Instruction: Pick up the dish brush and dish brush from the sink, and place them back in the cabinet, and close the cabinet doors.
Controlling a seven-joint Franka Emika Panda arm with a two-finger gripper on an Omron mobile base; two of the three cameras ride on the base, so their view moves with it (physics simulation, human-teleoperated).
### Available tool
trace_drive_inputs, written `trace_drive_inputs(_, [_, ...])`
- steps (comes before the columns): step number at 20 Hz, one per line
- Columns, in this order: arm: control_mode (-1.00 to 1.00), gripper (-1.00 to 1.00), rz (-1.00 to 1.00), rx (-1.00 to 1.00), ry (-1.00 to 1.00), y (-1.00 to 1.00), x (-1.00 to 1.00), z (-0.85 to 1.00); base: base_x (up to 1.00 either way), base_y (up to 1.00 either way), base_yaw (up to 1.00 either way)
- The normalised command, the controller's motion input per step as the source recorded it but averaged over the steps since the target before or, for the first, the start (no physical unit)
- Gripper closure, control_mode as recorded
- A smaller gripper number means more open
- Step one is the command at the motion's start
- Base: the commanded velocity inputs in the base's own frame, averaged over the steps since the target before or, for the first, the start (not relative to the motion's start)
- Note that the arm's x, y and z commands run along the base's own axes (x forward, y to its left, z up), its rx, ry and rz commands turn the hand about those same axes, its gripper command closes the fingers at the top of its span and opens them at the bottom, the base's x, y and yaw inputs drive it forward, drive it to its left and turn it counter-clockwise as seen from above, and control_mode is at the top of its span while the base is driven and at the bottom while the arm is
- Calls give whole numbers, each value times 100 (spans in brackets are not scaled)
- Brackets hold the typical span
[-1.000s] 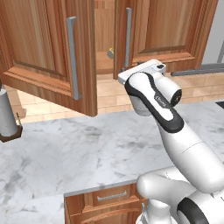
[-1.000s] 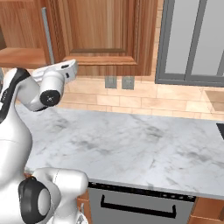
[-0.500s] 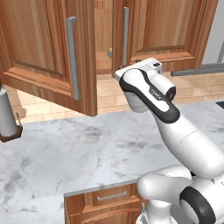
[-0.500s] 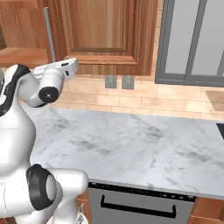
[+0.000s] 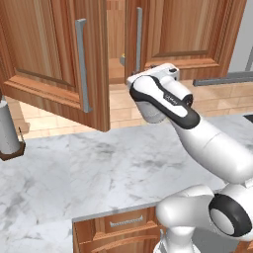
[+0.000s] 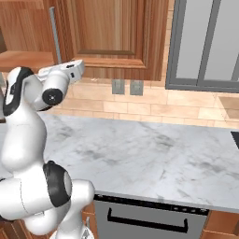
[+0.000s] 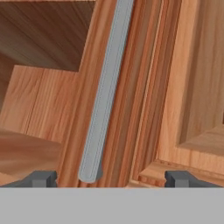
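A grey-veined marble worktop [image 5: 99, 173] runs beneath the wall cabinet [image 5: 116, 44]. Above it the gripper [image 7: 111, 178] is spread wide and empty, its fingertips either side of the right door's silver handle [image 7: 105, 92]. Beyond, a small tan dish brush [image 5: 122, 59] seems shelved; judging from this, closing the left cabinet door remains.
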Motion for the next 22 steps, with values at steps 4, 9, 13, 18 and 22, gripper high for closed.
trace_drive_inputs(4, [-100, -100, -2, 0, 0, 0, 20, 0, 0, 0, 0])
trace_drive_inputs(9, [-100, -100, -3, 0, 0, 0, 20, 0, 0, 0, 0])
trace_drive_inputs(13, [-100, -100, -2, 0, 0, 0, 17, 0, 0, 0, 0])
trace_drive_inputs(18, [-100, -100, 0, 0, 0, 0, -3, 0, 0, 0, 0])
trace_drive_inputs(22, [-100, -100, 0, 0, 0, 7, -33, 1, 0, 0, 0])
